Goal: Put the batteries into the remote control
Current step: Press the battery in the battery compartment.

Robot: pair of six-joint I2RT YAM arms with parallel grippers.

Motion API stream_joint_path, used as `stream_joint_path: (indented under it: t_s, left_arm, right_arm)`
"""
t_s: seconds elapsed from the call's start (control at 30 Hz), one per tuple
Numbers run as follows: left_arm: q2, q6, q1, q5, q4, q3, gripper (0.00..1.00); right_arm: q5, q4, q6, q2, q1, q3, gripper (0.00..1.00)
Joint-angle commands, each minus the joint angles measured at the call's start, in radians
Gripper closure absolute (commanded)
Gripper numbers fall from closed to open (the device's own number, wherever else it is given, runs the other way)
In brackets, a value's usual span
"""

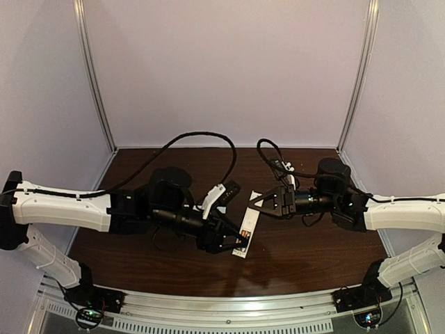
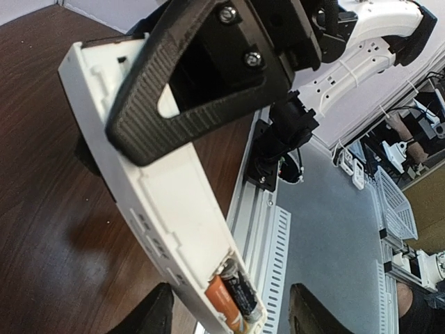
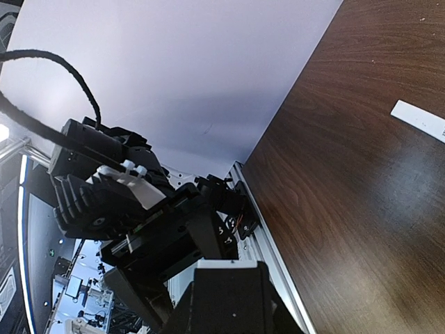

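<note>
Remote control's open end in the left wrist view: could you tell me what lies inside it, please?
An orange battery and a black battery lie side by side in the remote control's open compartment. Their contacts and whatever is underneath them are hidden.

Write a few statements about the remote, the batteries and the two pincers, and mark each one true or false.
1. The right pincer grips the remote. True.
2. The batteries lie loose, outside the remote. False: both sit inside the remote's uncovered end.
3. The left pincer is shut on a battery. False: its fingers stand apart, one on either side of the remote's end.
4. One battery is orange, the other black. True.
</note>
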Motion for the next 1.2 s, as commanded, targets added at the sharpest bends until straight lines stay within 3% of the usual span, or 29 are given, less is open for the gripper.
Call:
stream_joint_path:
  t_s: [0.0,0.17,0.43,0.73,0.8,0.87,1.0,1.17]
  left_arm:
    - [0.031,-0.042,0.017,0.046,0.071,0.032,0.44]
    - [0.046,-0.047,0.029,0.028,0.050,0.037,0.48]
    - [0.085,-0.034,0.029,0.025,0.009,0.058,0.43]
    - [0.099,-0.033,0.039,0.041,0.027,0.034,0.78]
    - [0.100,-0.031,0.043,0.044,0.025,0.035,0.81]
    - [0.098,-0.024,0.043,0.042,0.017,0.042,0.75]
    - [0.082,-0.016,0.045,0.036,0.019,0.042,0.50]
    - [0.031,-0.003,0.079,0.040,0.030,0.015,0.36]
  right_arm:
    - [0.016,-0.005,-0.022,-0.024,0.007,0.030,1.00]
    - [0.020,-0.007,-0.021,-0.028,0.006,0.033,1.00]
    - [0.025,0.015,-0.006,-0.028,0.007,0.023,1.00]
    - [0.014,0.049,0.016,-0.038,0.006,0.014,1.00]
    - [0.014,0.057,0.024,-0.041,0.007,0.011,1.00]
    - [0.016,0.053,0.022,-0.042,0.006,0.011,1.00]
    - [0.022,0.038,0.015,-0.047,0.005,0.008,1.00]
    - [0.035,-0.008,-0.007,-0.063,-0.020,-0.005,1.00]
